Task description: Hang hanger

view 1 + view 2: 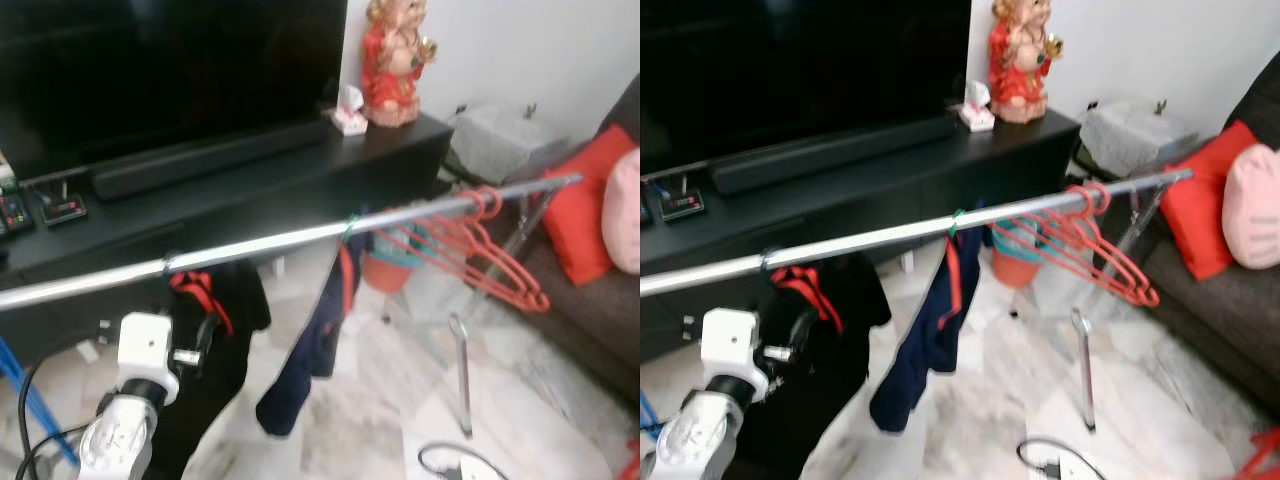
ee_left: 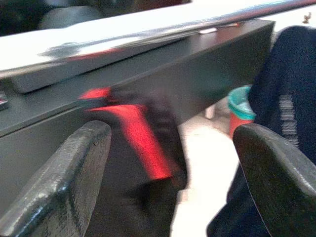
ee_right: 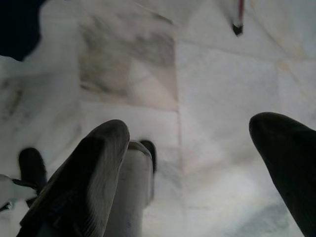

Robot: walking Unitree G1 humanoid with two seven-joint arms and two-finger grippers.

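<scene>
My left gripper (image 2: 170,173) is spread wide with nothing between its fingers (image 2: 59,182), and it looks straight at the black garment (image 1: 215,340) with red trim. That garment's hanger (image 1: 200,295) sits on the chrome rail (image 1: 260,243), toward the rail's left end. The left-wrist picture is smeared, so I can't swear the hook is fully seated, but from the head camera it looks to be over the rail. My read is that the hanging step is as good as done and the hand has let go. Further along, at mid-rail, a navy garment (image 1: 310,340) hangs, and a bunch of bare red hangers (image 1: 470,250) crowds the rail's right end. My right gripper (image 3: 190,163) dangles over the marble floor (image 3: 222,89), also agape and empty. The next move is easing the left arm (image 1: 130,400) back and down without snagging the cloth or bumping the rail.
</scene>
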